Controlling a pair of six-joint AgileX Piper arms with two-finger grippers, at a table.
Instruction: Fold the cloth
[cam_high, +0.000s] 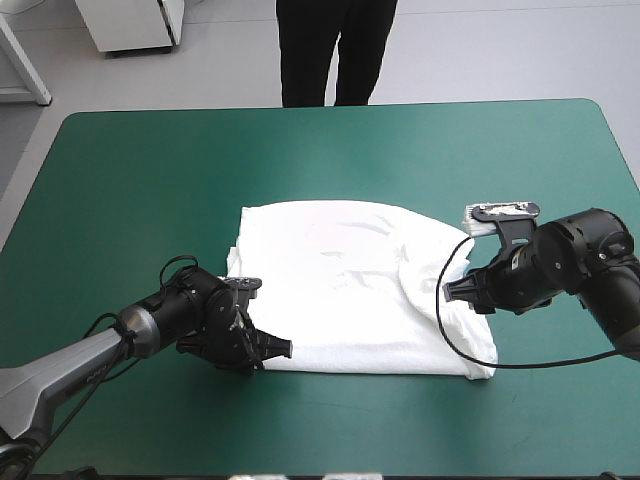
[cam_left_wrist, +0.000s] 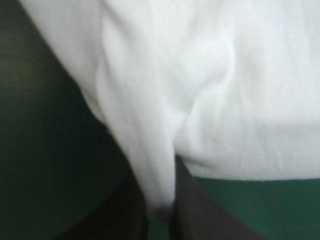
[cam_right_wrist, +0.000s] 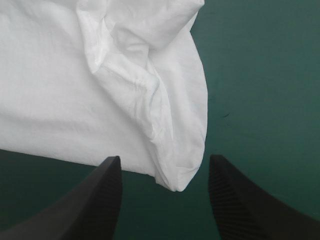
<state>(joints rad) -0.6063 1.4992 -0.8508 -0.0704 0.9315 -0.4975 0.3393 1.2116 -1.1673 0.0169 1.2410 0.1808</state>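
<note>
Your left fingers (cam_left_wrist: 200, 215) are clamped on the near left corner of the T-shirt (cam_high: 340, 290), probably to carry it over for a fold. Your right fingers (cam_right_wrist: 97, 200) stand apart, with a rumpled corner just ahead between them, ready to pinch. The T-shirt lies mid-surface (cam_high: 130, 190), spread out, white and creased.

The high view looks forward and down from above and behind the robot onto the whole T-shirt (cam_high: 350, 290), whose near left corner fills the very close left wrist view and whose right edge the right wrist view faces from slightly farther back.
</note>
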